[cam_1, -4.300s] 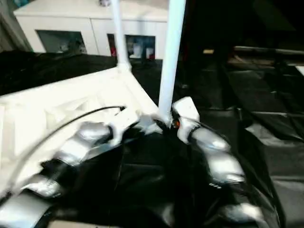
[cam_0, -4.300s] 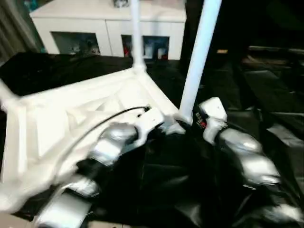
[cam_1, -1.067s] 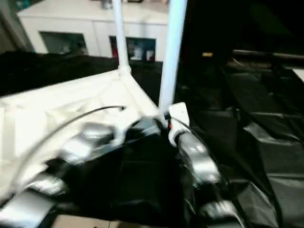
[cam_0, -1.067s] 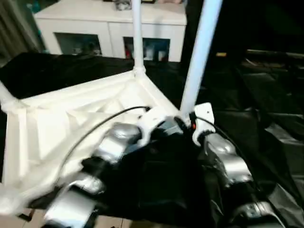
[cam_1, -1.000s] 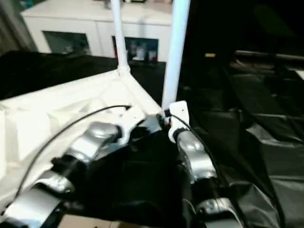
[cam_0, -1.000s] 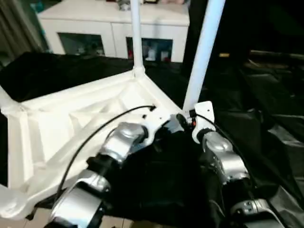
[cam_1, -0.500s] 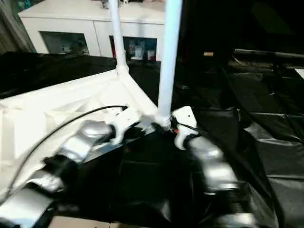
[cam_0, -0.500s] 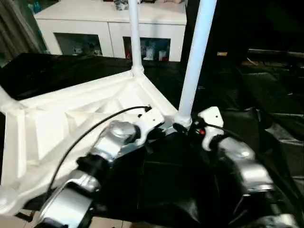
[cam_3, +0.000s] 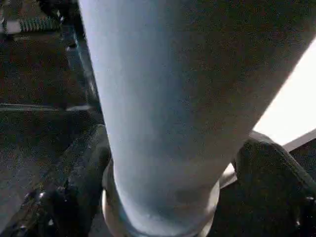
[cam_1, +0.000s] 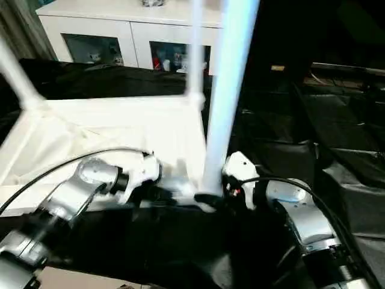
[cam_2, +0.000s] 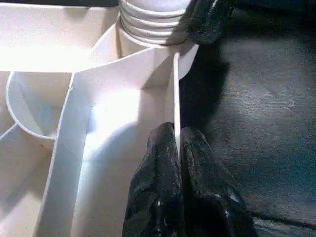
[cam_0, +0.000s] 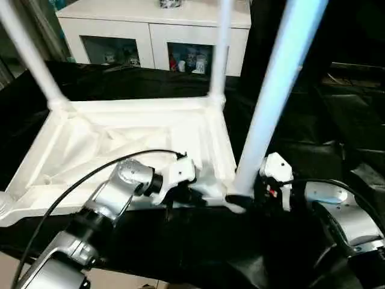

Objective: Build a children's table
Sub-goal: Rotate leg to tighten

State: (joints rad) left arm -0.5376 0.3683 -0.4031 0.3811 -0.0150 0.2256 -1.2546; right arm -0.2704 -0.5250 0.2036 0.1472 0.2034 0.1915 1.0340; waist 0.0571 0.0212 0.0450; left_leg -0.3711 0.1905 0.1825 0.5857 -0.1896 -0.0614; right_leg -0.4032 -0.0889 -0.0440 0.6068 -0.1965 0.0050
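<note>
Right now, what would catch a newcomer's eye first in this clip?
The upturned white tabletop on the black sheet, legs rising from its corners. The near leg towers in the foreground, with the right gripper straddling its base, fingers either side. The left gripper is shut on the tabletop's thin rim beside that corner.

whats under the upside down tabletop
The tabletop lies ribbed side up on black sheeting, which shows around its edges. Whatever is directly beneath the tabletop is covered by it. The sheeting also hides what it is spread over.
</note>
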